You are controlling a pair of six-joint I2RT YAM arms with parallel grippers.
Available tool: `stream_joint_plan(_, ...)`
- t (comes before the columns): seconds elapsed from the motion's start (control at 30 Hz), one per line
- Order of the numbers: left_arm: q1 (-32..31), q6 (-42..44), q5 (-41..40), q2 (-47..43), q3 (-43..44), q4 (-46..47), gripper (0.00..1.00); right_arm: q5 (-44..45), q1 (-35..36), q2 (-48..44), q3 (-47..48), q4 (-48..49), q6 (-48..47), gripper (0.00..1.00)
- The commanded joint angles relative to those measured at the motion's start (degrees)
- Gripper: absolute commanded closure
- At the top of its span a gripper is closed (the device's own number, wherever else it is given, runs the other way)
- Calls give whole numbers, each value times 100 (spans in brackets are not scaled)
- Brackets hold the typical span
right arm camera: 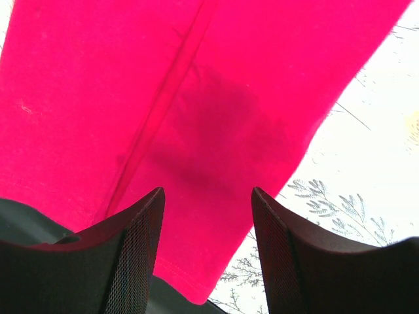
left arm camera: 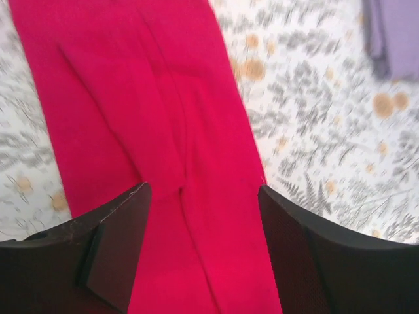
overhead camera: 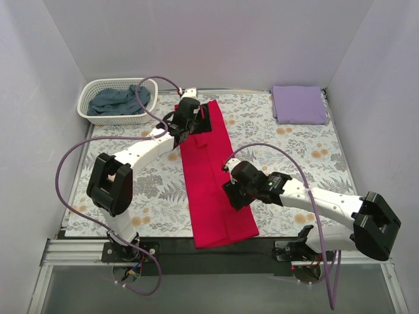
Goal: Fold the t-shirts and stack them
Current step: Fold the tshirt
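T-shirt (overhead camera: 213,190) strip beneath left gripper (left arm camera: 203,190), right gripper (right arm camera: 206,193), perhaps untouched

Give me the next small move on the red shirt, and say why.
Probably lower the left tool and pinch the far end of the red t-shirt. It lies as a long narrow strip, not yet folded crosswise, and that tool and the right tool hover open above it, holding nothing.

Red t-shirt (overhead camera: 213,176) is soft matt cloth, lightly creased. Counter covering (overhead camera: 288,157): matt printed fabric. Basket (overhead camera: 118,119): white plastic lattice. Fingers (right arm camera: 134,261) of right tool (right arm camera: 207,191): matt black, mesh-textured.
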Motion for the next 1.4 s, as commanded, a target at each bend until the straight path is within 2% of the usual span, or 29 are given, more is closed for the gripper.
stream_joint_plan(0.0, -213, -303, -268, 186, -174, -228, 39, 182, -75, -375, -168, 18, 231, 47)
stream_joint_plan(0.37, -231, -242, -752, 1566, 687, -254, 48, 138, -163, -701, -485, 9, 363, 47)
stream_joint_plan(0.57, -231, -136, -813, 2058, 924, -246, 64, 182, -250, -745, -467, 1, 354, 47)
stream_joint_plan(0.63, -231, -58, -840, 2242, 1012, -246, 66, 147, -277, -684, -450, 9, 328, 48)
stream_joint_plan(0.87, -126, 233, -998, 2972, 1661, -246, 66, 174, -557, -420, -397, 132, 266, 48)
stream_joint_plan(1.03, 76, 470, -998, 3403, 2488, -403, 57, 94, -926, -385, -301, 430, 222, 48)
stream_joint_plan(1.13, 77, 558, -823, 3255, 2840, -737, 47, 33, -1093, -394, -178, 475, 179, 48)
stream_joint_plan(1.17, 77, 471, -727, 3115, 2789, -781, 39, -2, -1120, -385, -151, 466, 170, 48)
stream_joint_plan(1.27, 68, 269, -480, 2228, 2087, -817, 27, -221, -1322, -437, -142, 449, 292, 43)
stream_joint_plan(1.33, 24, -65, -514, 1438, 1367, -966, 13, -388, -1462, -498, -194, 440, 380, 40)
stream_joint_plan(1.37, 15, -214, -506, 1174, 1103, -1027, 10, -424, -1489, -577, -247, 423, 433, 38)
